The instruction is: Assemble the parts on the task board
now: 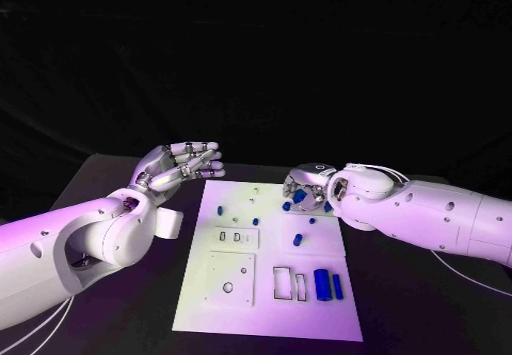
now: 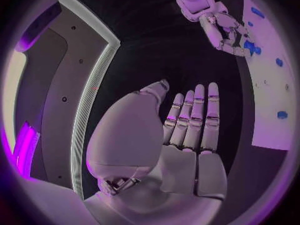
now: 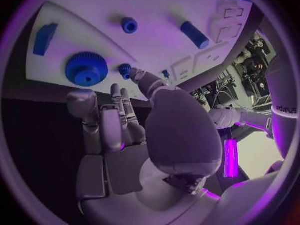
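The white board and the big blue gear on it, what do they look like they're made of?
White board: looks like rigid plastic or painted sheet, matte; even glare-free surface with cleanly cut rectangular openings. Hard to tell which.

Big blue gear: probably moulded or printed plastic, matte; uniform solid blue with crisp fine teeth and no metallic shine.

One task board (image 1: 267,296), perhaps nine blue parts (image 1: 321,284), two hands (image 1: 181,166).

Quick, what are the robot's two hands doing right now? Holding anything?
Left hand: open, holding nothing, beside the task board.
Right hand: over the board's blue parts; cannot tell if it holds one.
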### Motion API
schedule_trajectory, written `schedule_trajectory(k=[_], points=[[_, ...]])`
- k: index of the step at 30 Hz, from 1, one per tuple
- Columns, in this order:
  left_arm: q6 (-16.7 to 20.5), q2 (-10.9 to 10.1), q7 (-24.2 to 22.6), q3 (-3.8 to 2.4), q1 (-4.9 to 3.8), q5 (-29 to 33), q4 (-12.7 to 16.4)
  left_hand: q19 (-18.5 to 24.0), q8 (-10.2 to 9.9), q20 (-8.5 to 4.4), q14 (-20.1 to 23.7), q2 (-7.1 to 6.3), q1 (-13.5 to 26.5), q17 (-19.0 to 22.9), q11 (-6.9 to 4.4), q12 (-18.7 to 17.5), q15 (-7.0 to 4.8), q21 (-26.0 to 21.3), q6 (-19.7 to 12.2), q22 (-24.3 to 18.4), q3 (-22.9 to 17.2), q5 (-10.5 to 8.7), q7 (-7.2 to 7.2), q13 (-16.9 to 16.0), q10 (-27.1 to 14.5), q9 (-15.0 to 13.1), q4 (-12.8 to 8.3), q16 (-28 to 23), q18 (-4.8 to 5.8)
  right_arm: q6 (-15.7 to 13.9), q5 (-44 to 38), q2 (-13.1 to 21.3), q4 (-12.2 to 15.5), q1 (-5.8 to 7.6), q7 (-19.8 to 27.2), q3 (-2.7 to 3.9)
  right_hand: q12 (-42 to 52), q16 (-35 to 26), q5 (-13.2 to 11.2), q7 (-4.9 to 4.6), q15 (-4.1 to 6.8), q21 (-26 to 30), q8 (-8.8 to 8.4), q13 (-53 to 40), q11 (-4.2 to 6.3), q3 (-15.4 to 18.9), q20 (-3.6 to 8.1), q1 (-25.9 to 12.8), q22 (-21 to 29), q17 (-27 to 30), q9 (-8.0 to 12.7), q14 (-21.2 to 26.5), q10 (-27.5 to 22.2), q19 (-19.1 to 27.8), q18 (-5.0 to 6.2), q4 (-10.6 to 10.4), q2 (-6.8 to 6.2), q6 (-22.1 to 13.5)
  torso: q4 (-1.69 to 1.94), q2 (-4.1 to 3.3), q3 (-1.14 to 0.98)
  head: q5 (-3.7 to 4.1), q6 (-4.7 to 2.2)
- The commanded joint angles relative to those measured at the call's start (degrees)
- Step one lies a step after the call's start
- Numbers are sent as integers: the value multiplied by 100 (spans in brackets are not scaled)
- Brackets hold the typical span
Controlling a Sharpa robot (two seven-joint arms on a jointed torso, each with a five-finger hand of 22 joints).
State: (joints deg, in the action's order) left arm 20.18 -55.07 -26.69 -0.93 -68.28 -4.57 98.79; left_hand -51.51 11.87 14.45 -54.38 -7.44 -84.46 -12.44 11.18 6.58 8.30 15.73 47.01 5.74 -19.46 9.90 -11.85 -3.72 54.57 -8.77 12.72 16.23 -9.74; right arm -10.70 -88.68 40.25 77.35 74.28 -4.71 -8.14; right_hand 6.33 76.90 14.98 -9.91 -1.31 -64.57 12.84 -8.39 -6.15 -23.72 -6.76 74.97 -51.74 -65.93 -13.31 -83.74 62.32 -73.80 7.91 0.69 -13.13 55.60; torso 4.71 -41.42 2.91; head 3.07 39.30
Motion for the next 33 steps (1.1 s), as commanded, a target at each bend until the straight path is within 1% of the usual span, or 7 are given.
schedule_trajectory(k=[1,6,9,12,18,25,33], points=[[-120,1,-1,-7,-9,17,23,-47,-30,-11,-18,-33,12,-7,22,-25,24,17,-48,-10,-31,-33,-262,6,-36,8,4,-41,-73,145,-108,-8,-3,-10,-58,0,44,34,23,12,16,-30,-30,7,8,-43,-11,53,-30,-12,-7,-185,25,-38,-107,-2,10,35,19,-33,11,6,15],[-124,-10,12,-7,-9,18,25,-47,-30,-11,-18,-33,12,-7,22,-25,24,17,-48,-10,-31,-33,-262,6,-36,8,4,-41,-73,121,-108,-6,10,-14,-64,0,83,111,26,24,24,-154,-22,13,21,-127,-7,49,-198,-112,-21,-198,86,-79,-128,-17,12,65,29,-65,13,6,25],[-126,-13,16,-7,-10,18,27,-47,-30,-11,-18,-33,12,-7,22,-25,24,17,-48,-10,-31,-33,-262,6,-36,8,4,-41,-73,116,-98,-19,9,-16,-63,0,95,152,27,20,27,-222,-26,22,23,-190,-5,47,-288,-162,-26,-207,113,-102,-140,-26,11,68,39,-83,21,-12,17],[-125,-17,19,-8,-12,19,30,-47,-34,-9,-16,-36,19,-11,26,-36,27,16,-54,-12,-32,-37,-266,6,-46,10,4,-45,-73,125,-79,-37,-7,-20,-61,0,103,184,27,14,25,-272,-30,33,21,-258,-6,32,-355,-195,-31,-211,146,-112,-148,-45,14,72,40,-93,21,-13,6],[-124,-30,30,-10,-18,19,40,-47,-34,-9,-16,-36,19,-11,26,-36,27,16,-54,-12,-32,-37,-266,6,-46,10,4,-45,-73,95,-25,-49,-25,-32,-42,-1,108,256,20,20,27,-369,-19,63,30,-430,-7,1,-484,-277,-53,-224,213,-127,-162,-91,34,111,47,-117,36,-16,5],[-130,-34,49,-11,-24,19,31,-47,-34,-9,-16,-36,19,-11,26,-36,27,16,-54,-12,-32,-37,-266,6,-46,10,4,-45,-73,-59,81,-44,-31,-35,40,-1,150,381,-45,85,72,-580,67,87,91,-708,22,-58,-781,-435,-132,-254,430,-205,-199,-189,113,257,61,-138,44,-6,-1],[-134,-37,72,-12,-26,19,24,-47,-40,-8,-17,-36,23,-18,30,-49,29,15,-63,-15,-37,-40,-270,5,-57,12,1,-49,-73,-130,99,-45,-50,-36,23,-1,152,442,-109,148,122,-682,166,79,155,-881,66,-21,-925,-499,-233,-266,600,-233,-216,-177,153,369,74,-158,57,26,-3]])
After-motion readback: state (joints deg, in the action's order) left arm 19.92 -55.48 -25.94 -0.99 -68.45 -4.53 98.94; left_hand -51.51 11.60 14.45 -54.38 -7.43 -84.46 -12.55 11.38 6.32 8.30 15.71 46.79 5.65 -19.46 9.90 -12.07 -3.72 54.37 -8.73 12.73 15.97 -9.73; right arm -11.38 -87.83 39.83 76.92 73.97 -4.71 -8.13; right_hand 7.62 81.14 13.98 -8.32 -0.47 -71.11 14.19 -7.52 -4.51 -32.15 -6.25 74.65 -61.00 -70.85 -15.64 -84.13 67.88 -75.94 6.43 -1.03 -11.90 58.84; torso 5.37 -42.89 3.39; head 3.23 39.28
